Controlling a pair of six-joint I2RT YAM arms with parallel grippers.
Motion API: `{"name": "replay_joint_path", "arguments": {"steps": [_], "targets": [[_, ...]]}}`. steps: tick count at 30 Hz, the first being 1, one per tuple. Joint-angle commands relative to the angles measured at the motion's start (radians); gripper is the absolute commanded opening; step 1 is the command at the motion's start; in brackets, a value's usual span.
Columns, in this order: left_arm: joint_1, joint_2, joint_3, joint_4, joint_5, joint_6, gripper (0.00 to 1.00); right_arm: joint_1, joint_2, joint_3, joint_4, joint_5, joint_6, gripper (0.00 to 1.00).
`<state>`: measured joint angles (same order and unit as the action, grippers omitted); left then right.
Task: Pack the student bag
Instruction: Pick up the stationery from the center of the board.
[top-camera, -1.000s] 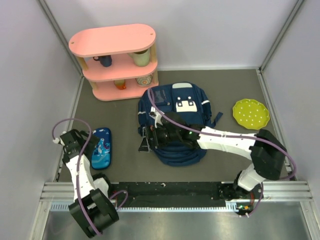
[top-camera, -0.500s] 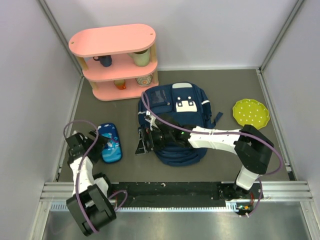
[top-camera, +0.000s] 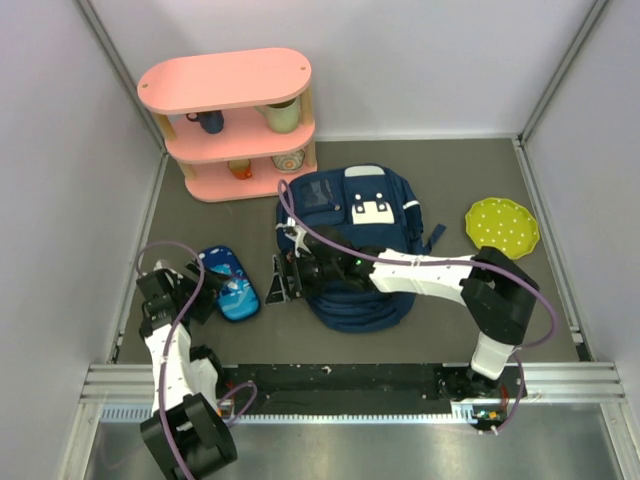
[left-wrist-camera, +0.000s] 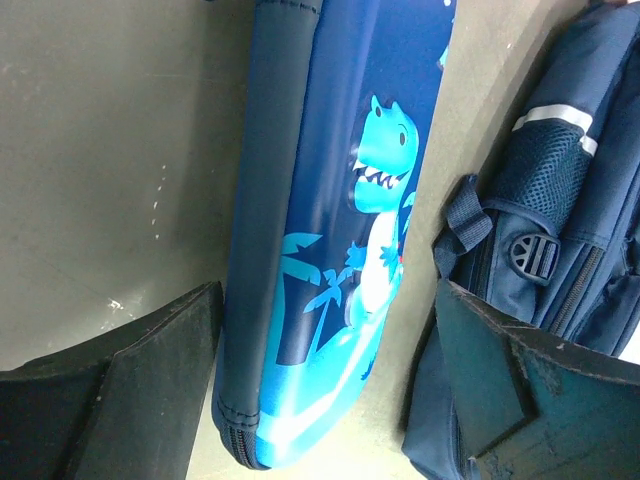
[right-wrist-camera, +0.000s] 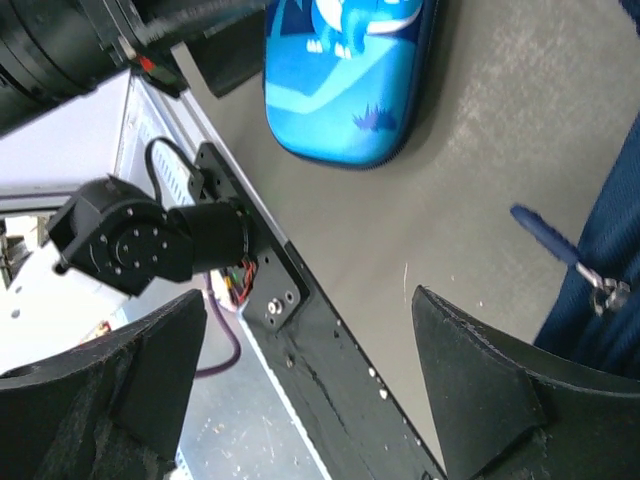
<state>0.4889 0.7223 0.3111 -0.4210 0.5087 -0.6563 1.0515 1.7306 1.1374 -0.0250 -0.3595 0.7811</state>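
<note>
Left fingers (left-wrist-camera: 150, 400) apart, either side of the near end of the bright-blue dinosaur-print pencil case (left-wrist-camera: 340, 230), its long axis running up the wrist frame. We place the navy fabric backpack (top-camera: 365, 215) on the counter, just right of it. Right fingers (right-wrist-camera: 480, 380) apart, empty.

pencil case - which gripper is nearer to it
Left. The left gripper sits at the pencil case's left side, jaws open with the case between them. The right gripper is off to the case's right, at the student bag's edge, with table showing between.

navy backpack (top-camera: 385, 235), blue dinosaur-print pencil case (top-camera: 228, 285)
</note>
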Motion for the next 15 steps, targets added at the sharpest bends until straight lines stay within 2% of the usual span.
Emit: {"name": "replay_joint_path", "arguments": {"steps": [1,5,6,7,15], "targets": [[-0.009,0.019,-0.004,0.019,-0.007,-0.003,0.89,0.01,0.049,0.11,-0.004,0.046,-0.008,0.82],[-0.012,0.045,0.008,0.021,-0.036,0.0,0.9,0.002,0.115,0.192,-0.013,0.05,0.0,0.8],[-0.013,0.048,0.009,0.031,-0.038,0.003,0.98,0.002,0.132,0.206,-0.016,0.051,0.001,0.8],[-0.012,0.048,0.011,0.037,-0.041,0.01,0.99,-0.001,0.162,0.219,-0.016,0.048,0.004,0.8],[-0.027,0.1,0.026,0.037,-0.111,0.027,0.97,0.001,0.314,0.34,-0.046,0.089,0.018,0.8]]}}
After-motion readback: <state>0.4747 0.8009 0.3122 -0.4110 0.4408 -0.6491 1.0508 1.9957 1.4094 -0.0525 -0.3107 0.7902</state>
